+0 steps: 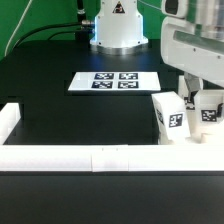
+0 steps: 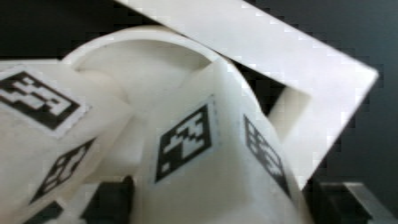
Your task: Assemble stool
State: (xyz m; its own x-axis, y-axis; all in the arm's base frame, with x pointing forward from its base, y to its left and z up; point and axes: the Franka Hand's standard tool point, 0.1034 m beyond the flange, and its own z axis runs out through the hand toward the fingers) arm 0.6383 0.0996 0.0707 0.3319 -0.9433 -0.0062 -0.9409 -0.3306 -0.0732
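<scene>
White leg blocks (image 1: 170, 117) carry black-and-white square tags; the white marker board (image 1: 113, 82) shows four; white border rails (image 1: 90, 157) edge the black counter (image 1: 50, 70).

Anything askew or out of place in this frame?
Nothing stands out. The marker board lies flat, the border rail sits straight, and the tagged white stool part stands by the hand.

No readable words, brands or numbers. Signs: 4 black-and-white square tags on the marker board (image 1: 113, 82); similar tags on the leg blocks (image 1: 171, 117) and the seat (image 2: 169, 140).
</scene>
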